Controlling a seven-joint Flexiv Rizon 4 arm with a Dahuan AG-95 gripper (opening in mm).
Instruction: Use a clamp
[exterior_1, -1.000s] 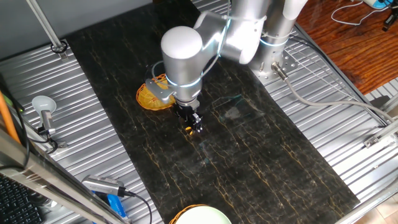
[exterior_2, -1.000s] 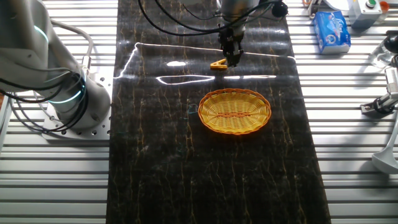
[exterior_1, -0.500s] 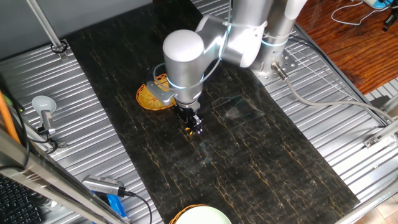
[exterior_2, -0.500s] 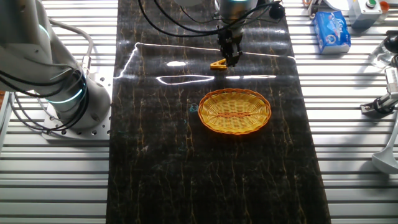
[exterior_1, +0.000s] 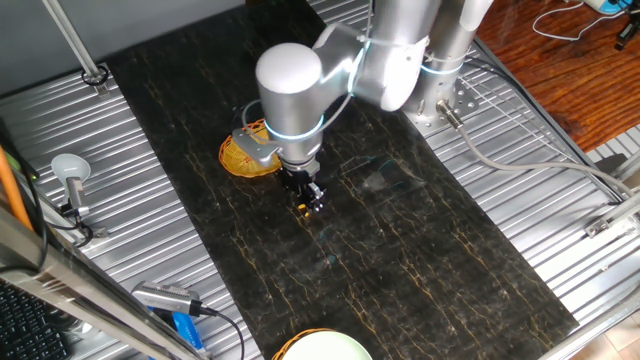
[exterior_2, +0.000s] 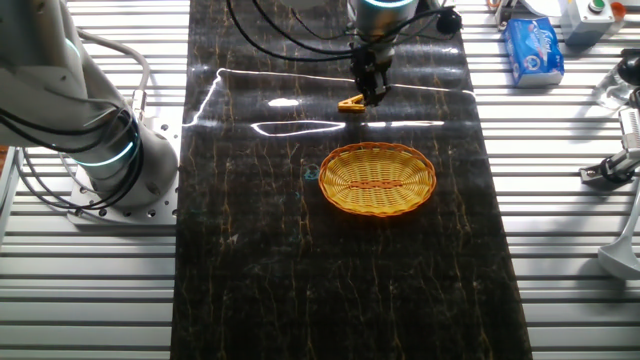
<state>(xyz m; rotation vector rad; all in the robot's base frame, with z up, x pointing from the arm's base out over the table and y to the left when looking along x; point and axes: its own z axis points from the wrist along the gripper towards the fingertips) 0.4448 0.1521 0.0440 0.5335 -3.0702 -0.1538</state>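
Observation:
The clamp (exterior_2: 350, 103) is a tiny yellow-orange V-shaped clip low over the dark mat at its far end. My gripper (exterior_2: 372, 96) points straight down and is shut on the clamp's right end, with the prongs sticking out to the left. In the one fixed view the gripper (exterior_1: 312, 203) hangs under the arm's big round joint, and bits of the yellow clamp (exterior_1: 306, 208) show at the fingertips. A round woven basket (exterior_2: 378, 178) lies on the mat nearer the camera, apart from the gripper.
The arm's base (exterior_2: 110, 150) stands at the mat's left on the ribbed metal table (exterior_2: 560, 200). A blue packet (exterior_2: 532, 50) lies at the far right. A white bowl rim (exterior_1: 322, 346) shows at the near edge, and cables run behind the gripper.
The arm's wrist has shifted very slightly over the last second. The clamp stays at the same spot in the fingers.

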